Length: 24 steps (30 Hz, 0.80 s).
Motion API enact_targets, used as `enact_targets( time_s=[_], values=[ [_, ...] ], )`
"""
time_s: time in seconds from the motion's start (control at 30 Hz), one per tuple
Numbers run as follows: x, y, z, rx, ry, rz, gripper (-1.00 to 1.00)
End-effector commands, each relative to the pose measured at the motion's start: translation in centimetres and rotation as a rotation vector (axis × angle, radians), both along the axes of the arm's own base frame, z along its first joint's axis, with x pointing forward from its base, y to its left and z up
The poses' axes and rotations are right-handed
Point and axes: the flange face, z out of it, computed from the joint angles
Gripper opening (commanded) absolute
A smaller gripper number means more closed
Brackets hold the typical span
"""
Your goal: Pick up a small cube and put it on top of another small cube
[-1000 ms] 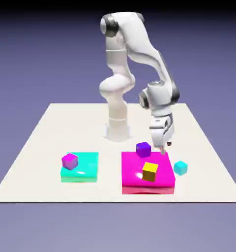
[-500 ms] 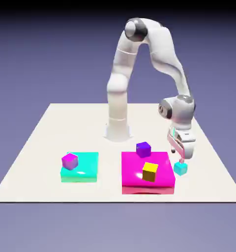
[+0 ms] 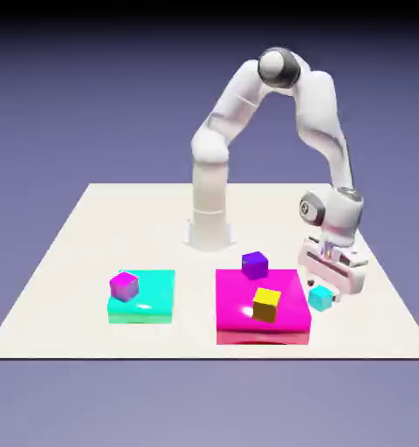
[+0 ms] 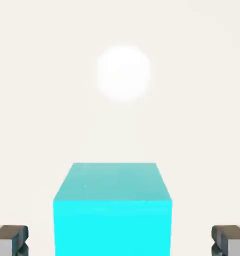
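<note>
In the exterior view, the claw is now sitting low over the cyan cube, having swung over from the far edge of the magenta slab, near the purple cube, to the view's right within the last second. That suggests the reach is nearly done and the grasp is what is coming next. The cyan cube is resting on the desk just off the slab's right side, while the purple cube is sitting on the slab's far part with a yellow cube nearer. The hand is covering the fingertips here, so their contact with the cube is hard to make out. In the hand view, the claw is standing wide and released, one grey fingertip showing at each lower corner with the cyan cube between them and clear gaps on both sides; the bottom edge is cutting off the cube's lower part and the tips.
</note>
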Motion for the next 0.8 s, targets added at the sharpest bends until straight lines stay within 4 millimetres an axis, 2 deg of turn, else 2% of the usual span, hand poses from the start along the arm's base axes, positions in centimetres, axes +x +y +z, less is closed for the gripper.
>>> enact_targets(
  time_s=[0.0,0.03,0.27,0.33,0.53,0.77],
  values=[
    [0.0,0.0,0.0,0.0,0.0,0.0,-1.0],
    [0.0,0.0,0.0,0.0,0.0,0.0,-1.0],
    [-0.4,0.7,6.5,0.0,-0.002,0.001,-1.0],
    [-1.5,2.1,7.2,0.014,0.026,0.016,-1.0],
    [-1.9,-0.7,8.5,0.048,0.146,0.049,-1.0],
    [-2.1,-3.7,12.1,0.099,0.196,0.113,-1.0]
  ],
)
